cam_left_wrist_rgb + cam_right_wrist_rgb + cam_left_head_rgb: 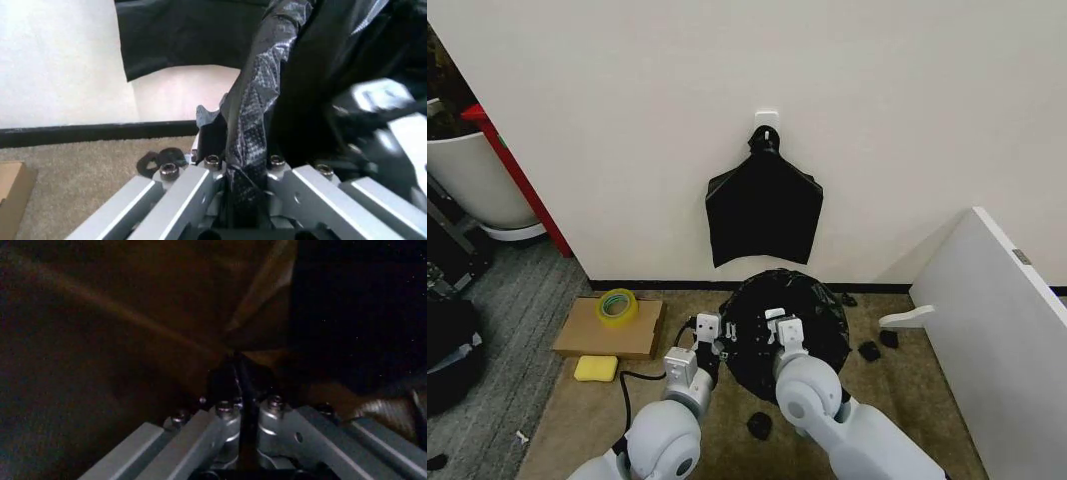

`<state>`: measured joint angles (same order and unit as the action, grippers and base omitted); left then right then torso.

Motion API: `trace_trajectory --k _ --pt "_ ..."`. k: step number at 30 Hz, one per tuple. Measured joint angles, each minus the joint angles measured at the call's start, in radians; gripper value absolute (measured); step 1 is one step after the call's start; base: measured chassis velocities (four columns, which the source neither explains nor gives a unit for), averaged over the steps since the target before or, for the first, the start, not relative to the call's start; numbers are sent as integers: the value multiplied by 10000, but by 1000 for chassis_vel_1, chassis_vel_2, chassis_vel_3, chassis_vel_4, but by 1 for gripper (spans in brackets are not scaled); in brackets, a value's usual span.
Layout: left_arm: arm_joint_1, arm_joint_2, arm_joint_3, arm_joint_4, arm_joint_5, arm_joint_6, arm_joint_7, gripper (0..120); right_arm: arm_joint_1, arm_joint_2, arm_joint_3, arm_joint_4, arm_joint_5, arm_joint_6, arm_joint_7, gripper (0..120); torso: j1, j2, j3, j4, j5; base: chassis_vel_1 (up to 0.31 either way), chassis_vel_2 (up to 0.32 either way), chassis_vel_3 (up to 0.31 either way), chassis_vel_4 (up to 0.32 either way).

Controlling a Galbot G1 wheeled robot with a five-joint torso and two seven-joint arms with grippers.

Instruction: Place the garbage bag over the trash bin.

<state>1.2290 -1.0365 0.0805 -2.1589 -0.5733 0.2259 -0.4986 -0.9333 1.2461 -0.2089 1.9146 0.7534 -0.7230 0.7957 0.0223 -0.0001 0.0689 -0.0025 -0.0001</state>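
While both arms are reaching forward over the carpet floor point(557, 400), the garbage bag point(812, 310) is sitting as a round, crinkly black shape just in front of the wall point(627, 120), and it is hiding what is standing under it (the trash bin itself cannot be made out). The left end effector point(708, 331) is pressing its fingers together on a twisted fold of the bag at the bag's left edge; the left wrist view is showing the fold point(250, 125) running between the closed fingers. The right end effector point(785, 327) is reaching into the bag's middle, and its fingers point(230, 415) are pinching a thin pleat of dark film. A flat black bundle point(764, 208) is hanging on the wall just above the bag.
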Motion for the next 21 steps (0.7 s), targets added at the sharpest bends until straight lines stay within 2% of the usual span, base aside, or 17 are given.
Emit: trace_trajectory --k 7,12,16,21 --pt "110 56 -105 -96 -7 -5 6 1 235 171 0 -537 -284 240 -277 0 0 0 0 1 2 0 0 0 0" --pt "115 97 -243 -109 -57 -32 6 1 118 -27 94 -625 -621 391 -484 0 0 0 0 1 3 0 0 0 0" --pt "252 69 -291 -190 -91 -57 12 1 -133 -357 -8 -130 -265 59 -436 0 0 0 -1 -2 1 0 0 0 0" --pt "360 20 -291 -313 -88 -64 39 1 -51 -299 -241 -145 -7 139 -663 0 0 1 -1 -1 2 0 0 0 0"
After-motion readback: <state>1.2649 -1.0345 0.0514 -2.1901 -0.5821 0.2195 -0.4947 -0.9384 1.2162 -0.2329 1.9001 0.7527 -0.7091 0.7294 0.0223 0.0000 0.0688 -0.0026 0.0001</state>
